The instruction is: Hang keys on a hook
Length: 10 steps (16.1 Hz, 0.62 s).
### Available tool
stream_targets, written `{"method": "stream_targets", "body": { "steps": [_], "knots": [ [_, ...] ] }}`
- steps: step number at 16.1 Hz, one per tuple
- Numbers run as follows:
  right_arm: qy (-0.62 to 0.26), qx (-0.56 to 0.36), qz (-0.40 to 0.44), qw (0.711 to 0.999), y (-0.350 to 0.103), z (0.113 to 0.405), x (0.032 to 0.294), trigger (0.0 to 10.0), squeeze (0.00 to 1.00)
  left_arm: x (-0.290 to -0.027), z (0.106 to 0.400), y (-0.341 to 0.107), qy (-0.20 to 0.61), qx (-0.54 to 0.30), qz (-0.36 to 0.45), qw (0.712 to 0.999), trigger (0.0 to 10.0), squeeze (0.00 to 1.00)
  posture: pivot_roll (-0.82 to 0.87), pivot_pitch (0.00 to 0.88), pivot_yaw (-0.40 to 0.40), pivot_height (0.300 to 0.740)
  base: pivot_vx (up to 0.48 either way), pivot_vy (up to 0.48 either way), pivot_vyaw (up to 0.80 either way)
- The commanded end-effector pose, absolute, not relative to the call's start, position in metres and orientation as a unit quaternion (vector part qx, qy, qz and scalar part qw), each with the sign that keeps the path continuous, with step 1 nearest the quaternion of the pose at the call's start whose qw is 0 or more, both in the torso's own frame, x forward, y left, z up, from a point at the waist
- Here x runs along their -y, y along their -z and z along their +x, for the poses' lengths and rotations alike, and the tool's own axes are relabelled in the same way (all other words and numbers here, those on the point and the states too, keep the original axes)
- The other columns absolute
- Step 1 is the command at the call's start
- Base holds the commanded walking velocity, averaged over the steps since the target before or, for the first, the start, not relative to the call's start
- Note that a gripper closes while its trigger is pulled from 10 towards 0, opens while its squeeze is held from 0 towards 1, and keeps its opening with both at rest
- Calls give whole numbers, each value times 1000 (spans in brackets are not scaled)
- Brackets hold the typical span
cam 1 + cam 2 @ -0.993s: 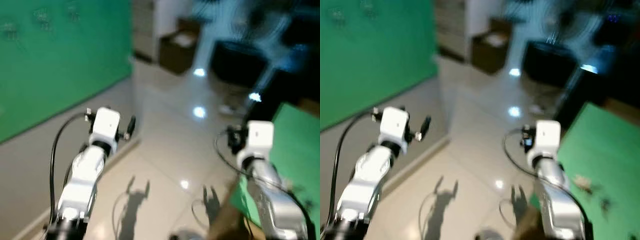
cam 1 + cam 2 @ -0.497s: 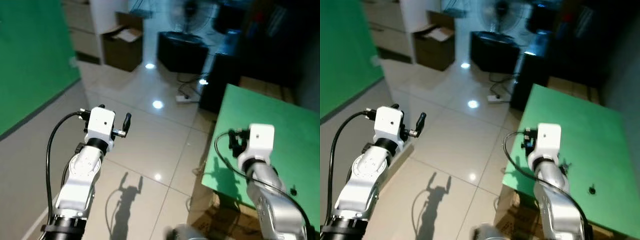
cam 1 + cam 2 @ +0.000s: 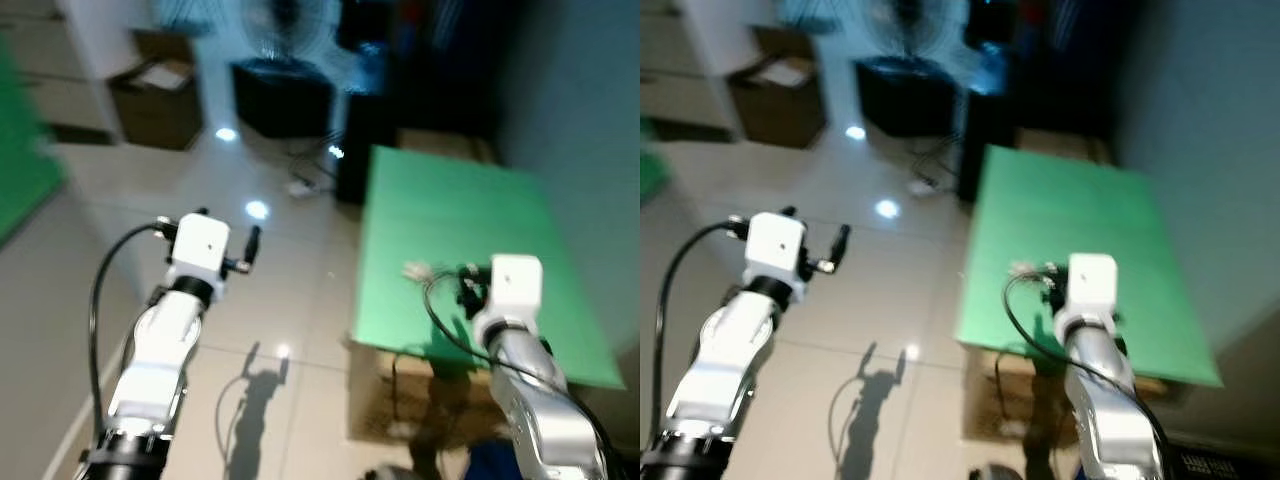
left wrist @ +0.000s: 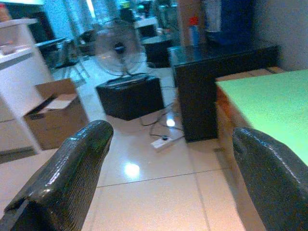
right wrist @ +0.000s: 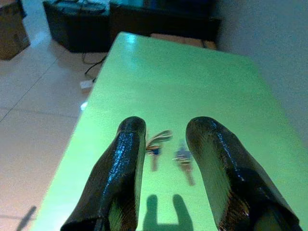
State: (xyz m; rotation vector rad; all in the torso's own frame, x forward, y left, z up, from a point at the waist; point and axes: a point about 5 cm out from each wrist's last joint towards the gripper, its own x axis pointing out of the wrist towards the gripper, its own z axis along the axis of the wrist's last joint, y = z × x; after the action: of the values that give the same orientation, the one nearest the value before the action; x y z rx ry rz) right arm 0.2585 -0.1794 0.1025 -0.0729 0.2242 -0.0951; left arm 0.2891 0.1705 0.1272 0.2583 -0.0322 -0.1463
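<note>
Two small bunches of keys (image 5: 156,143) lie on a green table (image 5: 183,72); from the head they are a blurred pale clump (image 3: 415,270) near the table's left edge. My right gripper (image 5: 167,125) hovers above the table just short of the keys, open, with nothing between its fingers (image 5: 120,168). The right wrist (image 3: 515,285) is held over the table's near part. My left gripper (image 4: 171,132) is raised over the tiled floor to the left of the table, open wide and empty, its black finger (image 3: 250,243) pointing forward.
A dark cabinet (image 4: 216,82) stands behind the table, with a standing fan (image 4: 118,48) over a black box (image 4: 130,96) beside it. A power strip (image 4: 161,143) lies on the glossy floor. A cardboard box (image 4: 53,118) sits farther left. A grey wall (image 3: 590,130) runs along the right.
The whole picture has swung right as the camera turned: the green wall has almost left the view and the green table now lies ahead. Both arms keep their raised pose.
</note>
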Motion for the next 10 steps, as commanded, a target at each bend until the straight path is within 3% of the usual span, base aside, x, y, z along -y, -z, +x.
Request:
{"method": "stream_targets", "body": {
  "steps": [1, 6, 10],
  "knots": [
    [63, -121, -56, 989, -101, 255, 193, 10000, 0, -157, 292, -127, 89, 21, 120, 989, 10000, 0, -101, 0, -13, 718, 0, -469, 0],
    [24, -117, -57, 991, -106, 258, 190, 10000, 0, -152, 287, -122, 93, 14, 116, 989, 10000, 0, -104, 0, -28, 718, 0, -467, 0],
    [10, -112, -69, 991, -110, 262, 188, 10000, 0, -153, 288, -125, 85, 30, 111, 990, 10000, 0, -110, 0, -30, 718, 0, -70, 0]
  ]
}}
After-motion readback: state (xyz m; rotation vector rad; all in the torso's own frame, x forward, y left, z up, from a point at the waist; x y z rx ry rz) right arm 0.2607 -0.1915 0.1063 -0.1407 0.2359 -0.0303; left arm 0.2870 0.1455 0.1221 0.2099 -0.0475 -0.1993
